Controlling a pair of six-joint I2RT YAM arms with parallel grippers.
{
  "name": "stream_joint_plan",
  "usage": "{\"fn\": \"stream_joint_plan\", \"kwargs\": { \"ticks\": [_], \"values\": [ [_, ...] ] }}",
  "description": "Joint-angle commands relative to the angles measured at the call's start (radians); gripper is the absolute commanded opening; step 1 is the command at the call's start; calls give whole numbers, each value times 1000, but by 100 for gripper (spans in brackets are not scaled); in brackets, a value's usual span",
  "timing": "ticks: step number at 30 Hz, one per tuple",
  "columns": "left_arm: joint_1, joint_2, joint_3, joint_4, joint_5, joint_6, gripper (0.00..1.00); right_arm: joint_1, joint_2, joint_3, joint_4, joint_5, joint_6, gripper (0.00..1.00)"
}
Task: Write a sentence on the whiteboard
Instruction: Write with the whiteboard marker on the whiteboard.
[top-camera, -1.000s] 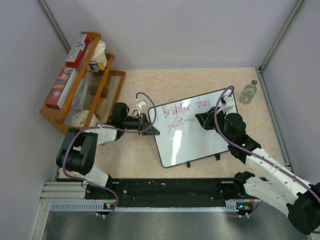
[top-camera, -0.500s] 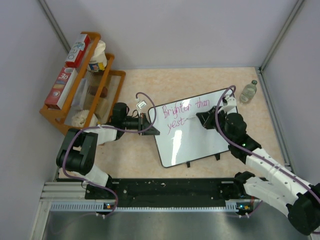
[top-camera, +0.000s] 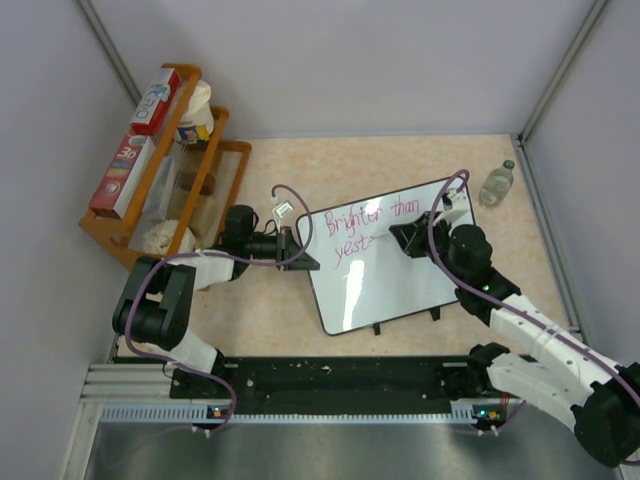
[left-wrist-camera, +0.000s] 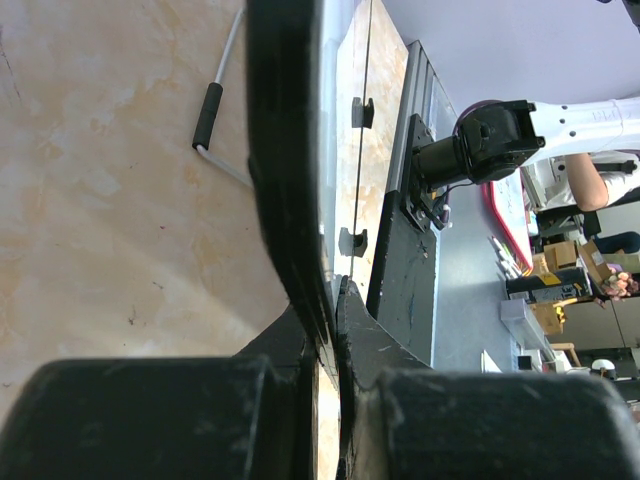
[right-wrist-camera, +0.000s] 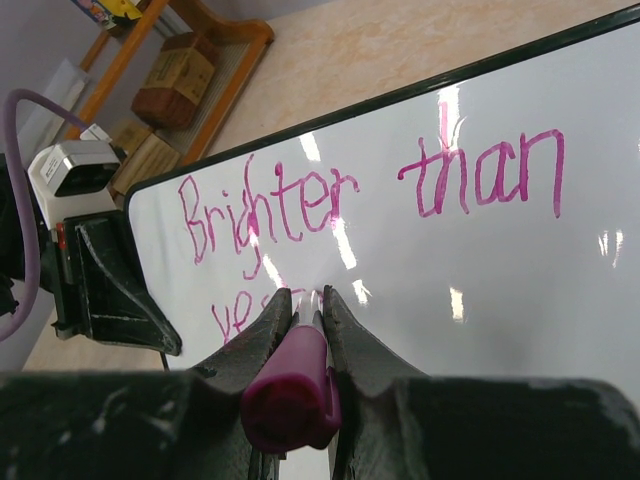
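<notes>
- The black-framed whiteboard (top-camera: 390, 285) stands propped up on the worktop (top-camera: 270, 310), bearing the pink sentence (top-camera: 365, 228) "Brighter than / yest".
- The left end effector (top-camera: 298, 247) pinches its left edge; the right end effector (right-wrist-camera: 305, 295), clamped on a magenta marker (right-wrist-camera: 292, 385), hides the second line's end.
- A wooden rack (top-camera: 130, 215) stands left, a bottle (top-camera: 497, 184) right.
- The board's long axis runs left to right, right end angled away, feet nearest.

A robotics lab cell: grey partition walls (top-camera: 350, 60) box in the worktop (top-camera: 350, 160), arm-mounting rail (top-camera: 300, 410) at six o'clock.
</notes>
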Motion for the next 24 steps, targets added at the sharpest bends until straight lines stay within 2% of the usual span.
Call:
{"fn": "stream_joint_plan", "kwargs": {
  "ticks": [1, 13, 24],
  "values": [
    [-27, 17, -30, -3, -84, 198, 0, -12, -10, -20, -14, -5, -7, 0],
    [-27, 16, -31, -3, -84, 198, 0, -12, -56, -82, -41, 1, 10, 0],
    [-27, 16, -30, -3, -86, 198, 0, -12, -79, -72, -67, 55, -5, 0]
  ]
}}
